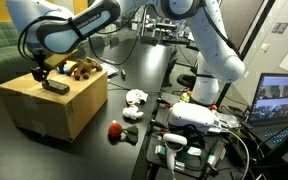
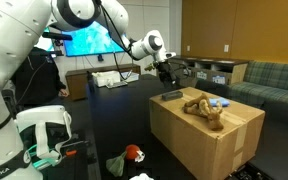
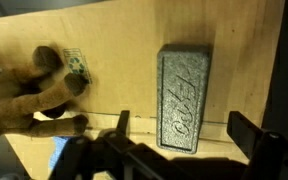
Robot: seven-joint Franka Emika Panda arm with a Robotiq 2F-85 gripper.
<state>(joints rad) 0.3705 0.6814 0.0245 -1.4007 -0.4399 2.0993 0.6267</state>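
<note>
My gripper [image 3: 182, 132] is open above a cardboard box [image 1: 74, 110], its two fingers standing either side of the near end of a dark grey rectangular block [image 3: 183, 95] with raised lettering. The block [image 1: 55, 87] lies flat on the box top and nothing touches it. In an exterior view the gripper [image 2: 165, 76] hovers just over the block [image 2: 171, 95]. A brown plush toy [image 3: 29, 95] lies on the box to the left of the block, also seen in both exterior views [image 1: 82, 68] [image 2: 202, 108]. A small blue item [image 2: 218, 102] lies beside the plush.
A black table [image 1: 149, 70] with cables runs behind the box. On the table lie a red toy [image 1: 115, 129] and a white plush [image 1: 136, 98]. A laptop [image 1: 279, 98], a white robot base [image 1: 199, 115], a monitor [image 2: 89, 42] and a green sofa [image 2: 269, 80] stand around.
</note>
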